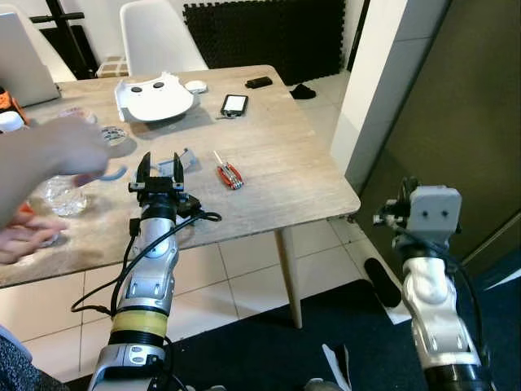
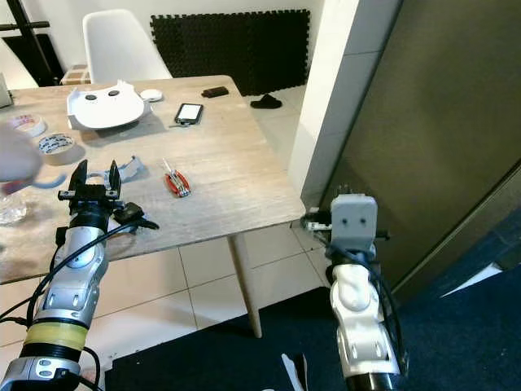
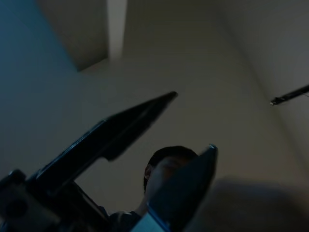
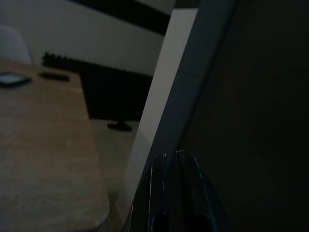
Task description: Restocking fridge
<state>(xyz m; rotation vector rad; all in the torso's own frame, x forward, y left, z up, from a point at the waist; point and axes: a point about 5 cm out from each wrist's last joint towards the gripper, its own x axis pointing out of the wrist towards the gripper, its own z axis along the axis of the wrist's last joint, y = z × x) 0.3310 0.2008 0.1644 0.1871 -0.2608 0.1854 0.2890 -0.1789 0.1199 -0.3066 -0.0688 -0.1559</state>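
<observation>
The fridge point(image 2: 440, 138), a tall dark upright slab with its door closed, stood just right of the wooden worktop point(image 1: 269, 171), its long axis vertical. The right tool point(image 4: 176, 193), fingers pressed together and holding nothing, pointed at it and was the nearer. The left tool point(image 1: 159, 172) gaped, released, over the worktop's near edge. No writing was legible.

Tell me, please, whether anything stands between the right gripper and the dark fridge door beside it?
Nothing visible does. The right gripper, fingers shut together, points along the edge of the dark fridge door, with only open air ahead. The wooden table sits off to its left.
</observation>
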